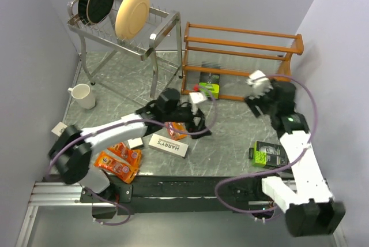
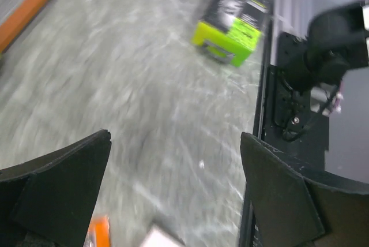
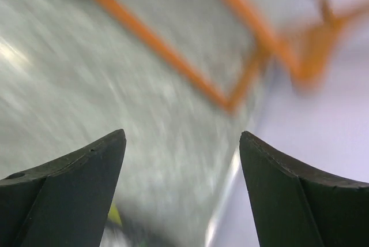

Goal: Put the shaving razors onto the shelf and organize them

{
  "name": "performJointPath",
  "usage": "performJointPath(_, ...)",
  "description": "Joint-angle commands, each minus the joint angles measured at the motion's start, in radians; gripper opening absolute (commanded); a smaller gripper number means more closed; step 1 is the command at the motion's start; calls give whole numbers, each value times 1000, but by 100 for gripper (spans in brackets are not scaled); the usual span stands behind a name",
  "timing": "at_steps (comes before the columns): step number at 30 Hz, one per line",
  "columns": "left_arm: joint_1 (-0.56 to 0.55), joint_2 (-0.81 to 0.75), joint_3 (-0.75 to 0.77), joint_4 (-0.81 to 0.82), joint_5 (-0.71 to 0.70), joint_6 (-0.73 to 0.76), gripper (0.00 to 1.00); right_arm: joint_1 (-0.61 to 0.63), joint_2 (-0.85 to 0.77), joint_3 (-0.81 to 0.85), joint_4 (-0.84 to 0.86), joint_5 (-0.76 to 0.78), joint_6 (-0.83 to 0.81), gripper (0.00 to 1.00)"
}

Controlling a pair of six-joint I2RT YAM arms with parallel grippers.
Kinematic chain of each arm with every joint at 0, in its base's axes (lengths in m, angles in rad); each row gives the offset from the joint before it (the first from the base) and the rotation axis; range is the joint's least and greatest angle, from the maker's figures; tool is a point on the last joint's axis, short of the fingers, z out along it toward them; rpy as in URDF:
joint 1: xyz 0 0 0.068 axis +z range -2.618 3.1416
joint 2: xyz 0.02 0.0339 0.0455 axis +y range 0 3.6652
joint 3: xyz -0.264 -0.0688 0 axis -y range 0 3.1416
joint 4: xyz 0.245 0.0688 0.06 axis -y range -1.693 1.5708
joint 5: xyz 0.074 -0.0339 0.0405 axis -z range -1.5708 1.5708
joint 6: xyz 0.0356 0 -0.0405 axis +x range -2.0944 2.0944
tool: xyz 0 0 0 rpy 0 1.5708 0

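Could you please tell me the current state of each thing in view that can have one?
Left gripper: open, empty.
Right gripper: open, empty.
Shelf: upright, one green pack low inside it.
Second green pack: lying on the table.
Harry's box: flat on the table.
Orange packs: flat on the table.
Mug: upright.
Plates: on edge in the metal rack.

The left arm [image 1: 109, 128] and right arm [image 1: 302, 161] pair white shells with black joints — a lilac cable [image 1: 315, 108] loops along each. The left hand [image 2: 176, 192] and right hand [image 3: 181, 192] carry black wedge fingers [image 2: 57, 195].
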Motion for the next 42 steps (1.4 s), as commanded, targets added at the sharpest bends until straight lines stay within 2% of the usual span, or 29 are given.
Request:
performJointPath(1,-59,194,199,-46,193,182,99,-243,-72,-55,-292,-44,-102,87)
performJointPath(2,-74,284,287,-97,236,204,100,-281,-84,-60,-333,-48,-117,87)
performJointPath(4,-125,351,340,-89,241,250,100,-382,-110,-84,-367,-68,-134,87)
performJointPath(7,-207,426,356,4,120,316,99,-435,-135,-126,-431,-37,-136,87)
performJointPath(11,-249,535,417,47,44,302,99,-463,-164,-134,-485,33,-134,87)
performJointPath(13,-254,564,414,90,43,292,99,-480,-170,-129,-523,65,-141,87)
performJointPath(16,-251,606,431,173,60,194,99,-526,-182,-120,-566,67,-124,87)
performJointPath(20,-243,663,481,256,37,-40,99,-541,-188,-131,-562,174,-49,86)
performJointPath(23,-243,690,524,279,-37,-156,99,-567,-185,-164,-568,252,-36,85)
performJointPath(30,-235,695,546,219,-63,-112,99,-637,-155,-189,-677,311,-102,86)
performJointPath(33,-214,687,566,188,-97,-96,99,-671,-89,-183,-694,299,-130,82)
performJointPath(38,-174,710,621,164,-71,-127,99,-734,-26,-184,-711,289,-194,74)
performJointPath(42,-169,721,612,204,18,-164,99,-798,41,-216,-703,354,-249,75)
